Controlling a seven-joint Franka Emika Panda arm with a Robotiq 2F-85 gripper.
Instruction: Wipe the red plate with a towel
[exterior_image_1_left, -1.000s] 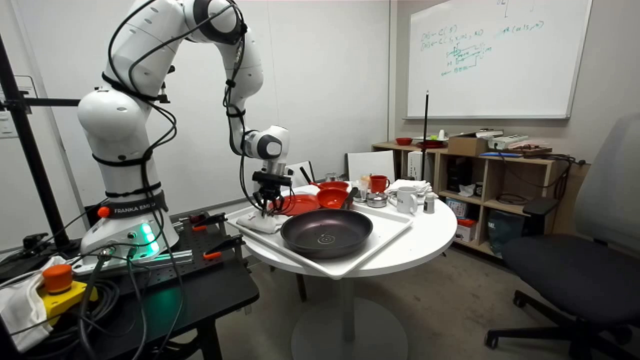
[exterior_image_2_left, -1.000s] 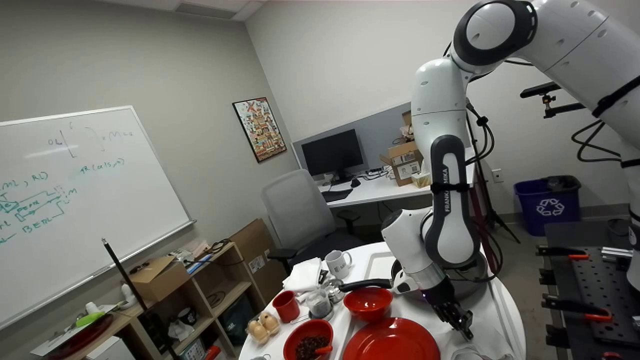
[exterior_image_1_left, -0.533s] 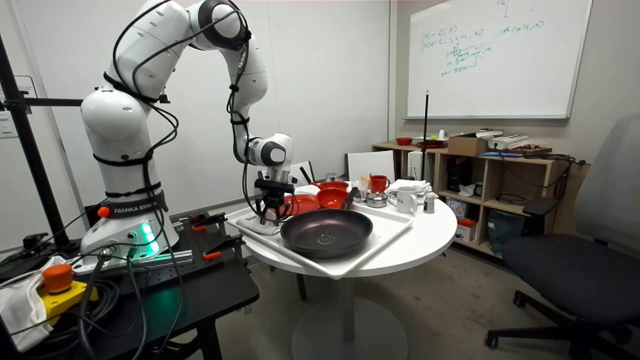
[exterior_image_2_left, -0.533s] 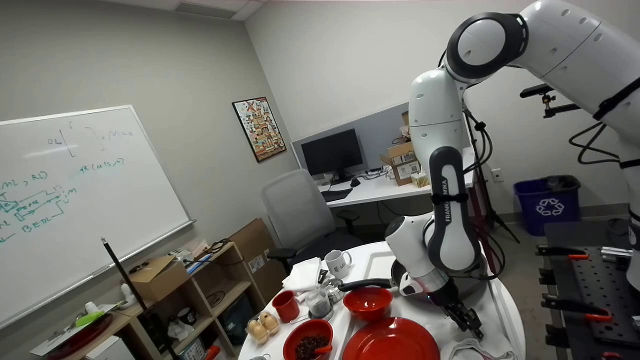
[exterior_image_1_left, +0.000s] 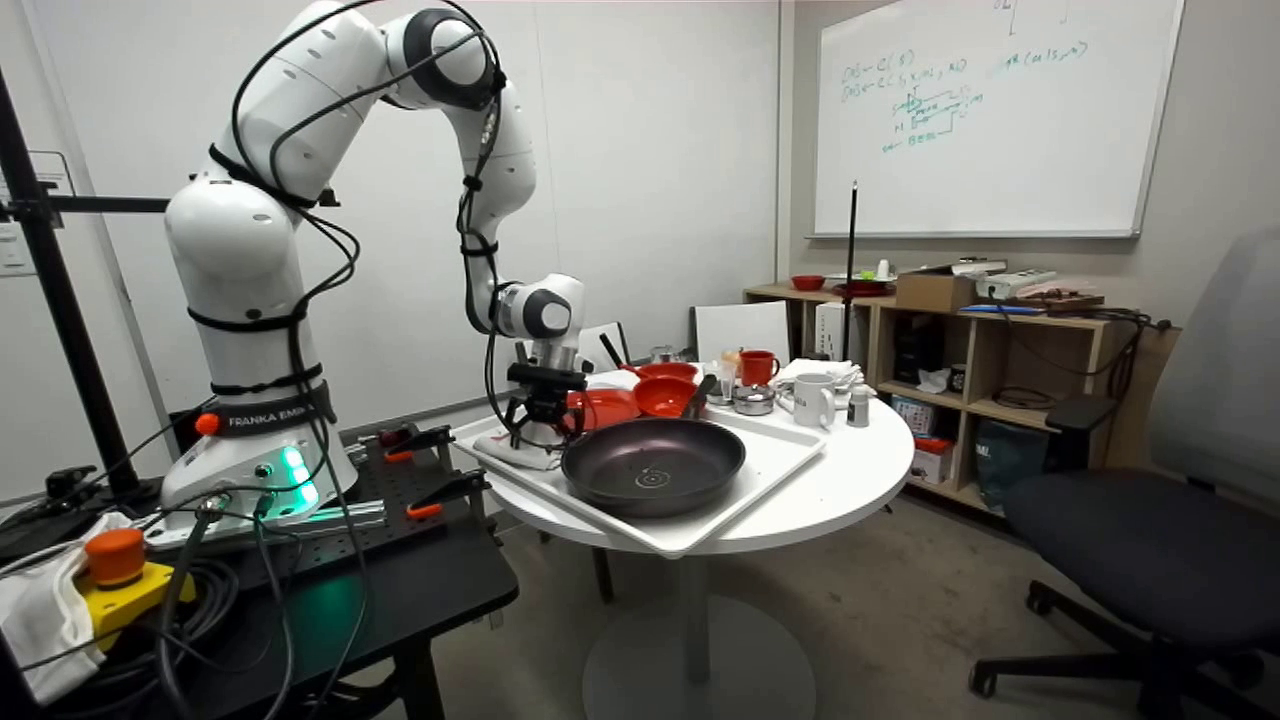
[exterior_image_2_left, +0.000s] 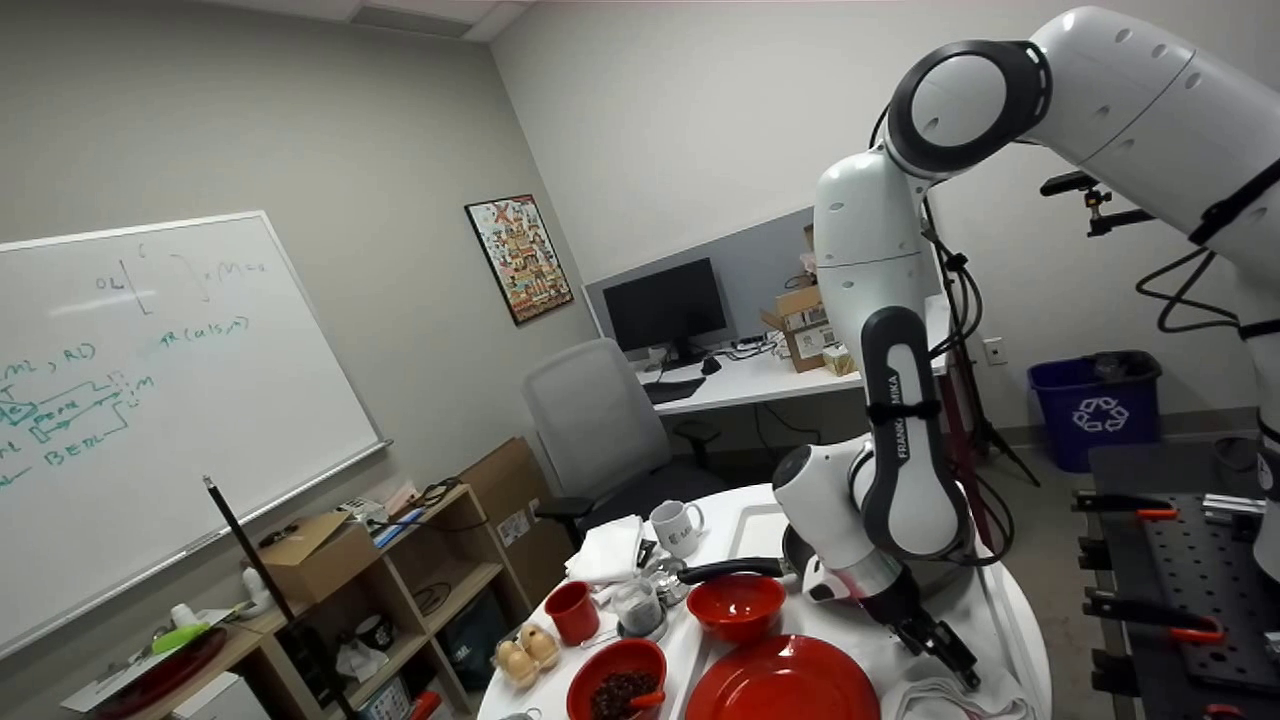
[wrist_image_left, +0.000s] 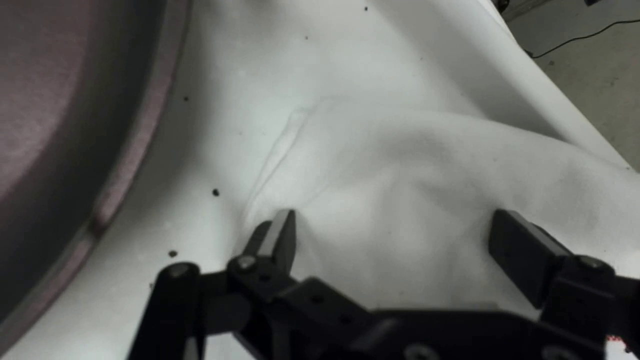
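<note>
Towel (wrist_image_left: 430, 175) lies rumpled on the tray (exterior_image_1_left: 770, 455) beside the pan (exterior_image_1_left: 652, 468), with the red plate (exterior_image_2_left: 785, 685) nearby. The pincer (wrist_image_left: 394, 227) stands wide over the towel, gripping nothing. Probably light and limp, the towel is best pinched by its raised middle fold; the smooth plate may slide.

Towel (wrist_image_left: 395, 200) and pan (exterior_image_1_left: 650, 470) lie on the tray (exterior_image_1_left: 775, 455), near the plate (exterior_image_2_left: 785, 685)
</note>
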